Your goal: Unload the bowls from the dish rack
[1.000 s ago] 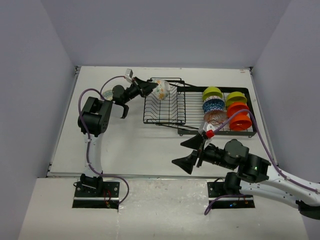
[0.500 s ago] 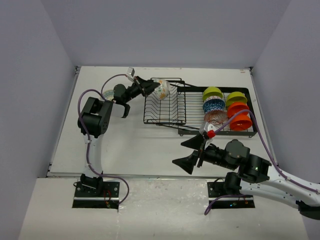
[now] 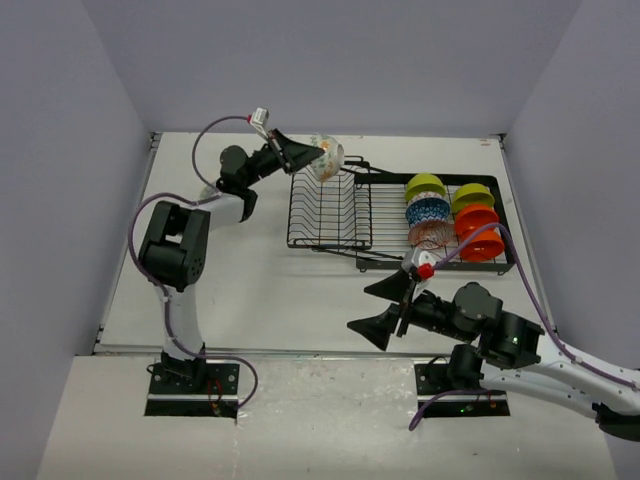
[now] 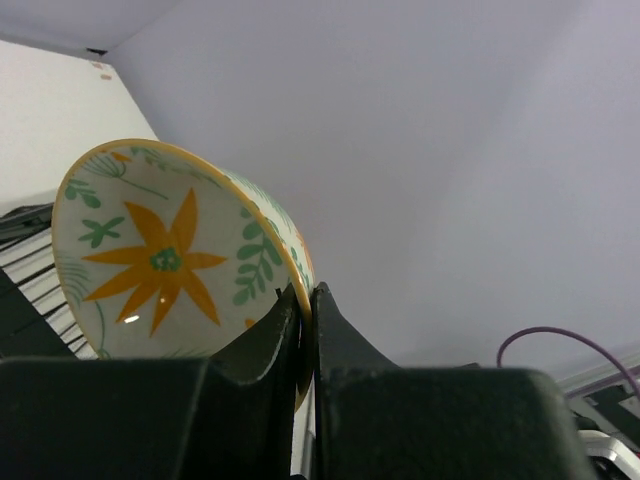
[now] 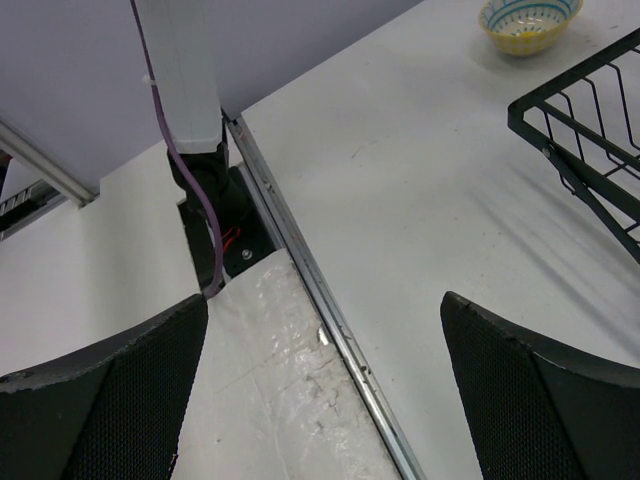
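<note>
Left claw (image 3: 314, 156) is pinching the rim of the cream floral bowl (image 3: 328, 157), which it holds tilted over the far left corner of the dish rack (image 3: 330, 215). Right claw (image 3: 376, 307) is spread wide and empty, high over the table (image 3: 260, 280) near the rack's near edge. The lime green bowls (image 3: 425, 186), blue-patterned bowl (image 3: 427, 210), pinkish-patterned bowl (image 3: 430, 233) and orange bowls (image 3: 478, 232) stand on edge in the rack's right section. A yellow-lined bowl (image 5: 530, 22) sits on the table.
</note>
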Motion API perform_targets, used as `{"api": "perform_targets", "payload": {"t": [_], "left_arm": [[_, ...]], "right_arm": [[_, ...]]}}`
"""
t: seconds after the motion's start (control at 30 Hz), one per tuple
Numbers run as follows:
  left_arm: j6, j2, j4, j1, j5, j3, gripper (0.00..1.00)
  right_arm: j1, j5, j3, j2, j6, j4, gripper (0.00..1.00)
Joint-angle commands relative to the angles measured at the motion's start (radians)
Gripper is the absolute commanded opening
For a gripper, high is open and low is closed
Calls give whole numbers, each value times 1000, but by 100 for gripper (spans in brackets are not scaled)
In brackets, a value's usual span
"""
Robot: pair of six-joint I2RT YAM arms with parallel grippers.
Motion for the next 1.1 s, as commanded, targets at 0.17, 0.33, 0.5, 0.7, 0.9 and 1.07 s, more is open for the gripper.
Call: {"api": "perform_targets", "payload": {"t": [0.17,0.33,0.5,0.7,0.9,1.07], "left_arm": [[777,-361,-1073,-6,-288,274,0],[907,-439,-1525,22,-825,360,0],[960,-375,-1712,98,-1048,419,0],[1019,-151,-1913,164,-1056,609,0],[1065,24,-2014,106,-1139,771,0],[1089,62,-2054,52,-1254,793,0]], "right_arm": [[-2,107,-14,-36,2,39,99],[-2,184,-28,-53,-30,48,99],[-2,177,-20,-64,-50,26,99],[-2,207,-26,-73,-72,19,99],[-2,210,-58,-99,-75,5,99],[-2,198,-52,-87,-87,6,99]]}}
